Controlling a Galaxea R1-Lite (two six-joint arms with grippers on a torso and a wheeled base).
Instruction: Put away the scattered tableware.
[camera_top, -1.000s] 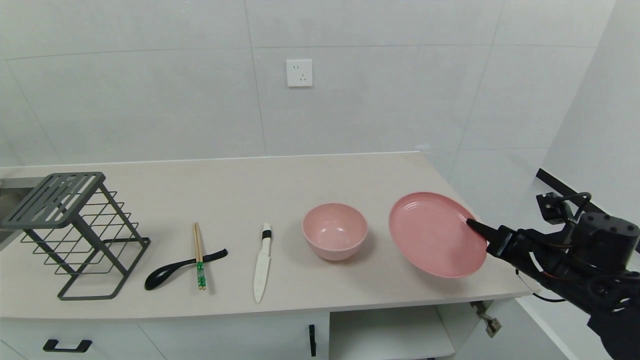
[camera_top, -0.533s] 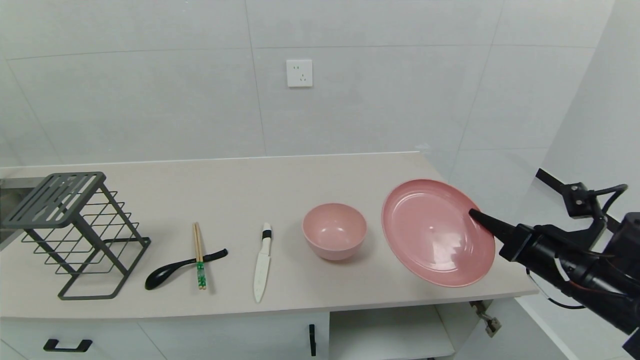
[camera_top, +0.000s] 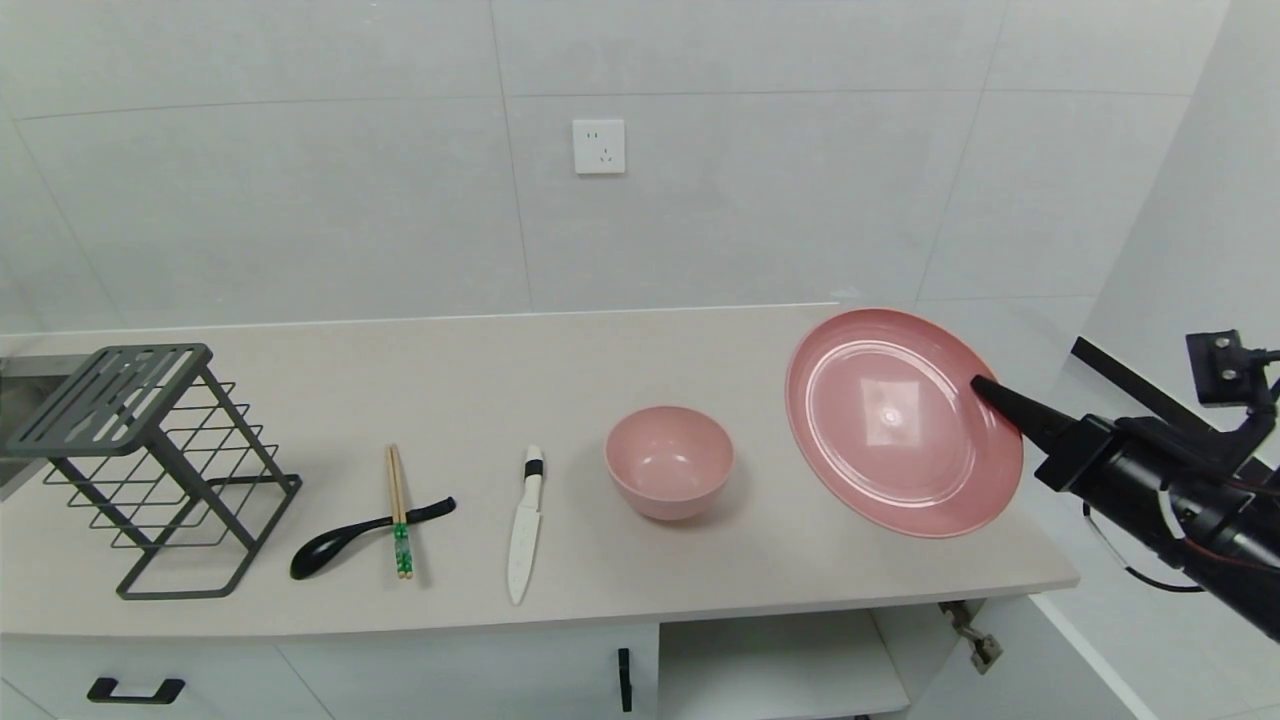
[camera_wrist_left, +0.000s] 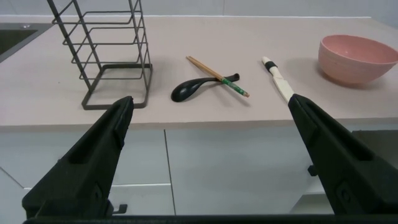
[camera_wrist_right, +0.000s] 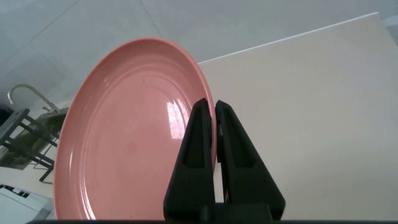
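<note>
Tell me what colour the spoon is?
The spoon is black, clearest in the left wrist view.

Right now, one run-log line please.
right gripper: shut on plate, tilted above counter | left gripper: open | bowl, knife, spoon, chopsticks: on counter

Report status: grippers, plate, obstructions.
Right gripper shut on pink plate rim; plate tilted, above counter. Left gripper open, empty. Bowl, knife, chopsticks, spoon lie between plate and rack.

I have my right claw (camera_wrist_right: 209, 107) clamped on the rim of the pink plate (camera_wrist_right: 124, 143), one finger on each face. The plate is steeply tilted, with the beige worktop (camera_wrist_right: 311, 93) behind it. A dark wire rack (camera_wrist_right: 25, 140) stands well beyond.
</note>
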